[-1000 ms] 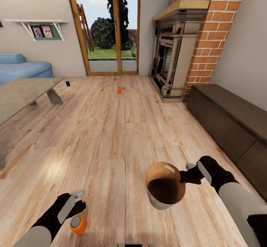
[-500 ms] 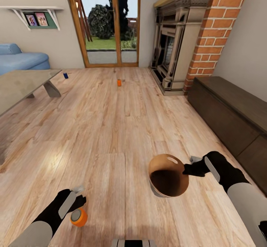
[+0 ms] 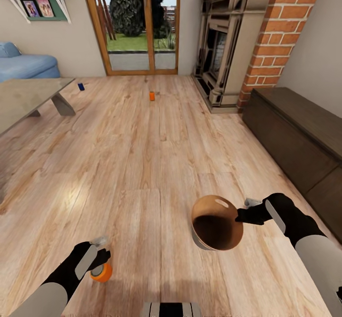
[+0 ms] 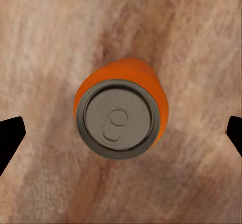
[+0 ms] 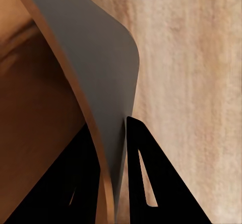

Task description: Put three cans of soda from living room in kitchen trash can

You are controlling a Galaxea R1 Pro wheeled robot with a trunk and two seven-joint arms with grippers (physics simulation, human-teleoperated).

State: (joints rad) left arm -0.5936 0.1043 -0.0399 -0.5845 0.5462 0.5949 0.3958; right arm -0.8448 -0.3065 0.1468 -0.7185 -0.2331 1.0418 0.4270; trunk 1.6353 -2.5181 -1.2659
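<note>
An orange soda can (image 3: 102, 273) stands upright on the wood floor at the lower left. My left gripper (image 3: 98, 256) hangs just above it, open. In the left wrist view the can's grey top (image 4: 121, 117) sits centred between the widely spread fingertips (image 4: 11, 133). My right gripper (image 3: 243, 214) is shut on the rim of the trash can (image 3: 216, 222), a dark grey bucket with a brown inside, held tilted above the floor. The right wrist view shows its wall (image 5: 96, 73) pinched between both fingers (image 5: 146, 178). A second orange can (image 3: 152, 96) and a dark blue can (image 3: 80, 86) stand far ahead.
A low glass-topped table (image 3: 28, 100) and a blue sofa (image 3: 23, 65) are at the left. A brick fireplace (image 3: 266, 46) and a long dark cabinet (image 3: 299, 136) line the right. Glass doors (image 3: 137, 22) close the far end, with open wood floor between.
The whole view has shifted as the camera moved. My left gripper now sits closer over the orange can. The right gripper still holds the bucket in much the same place.
</note>
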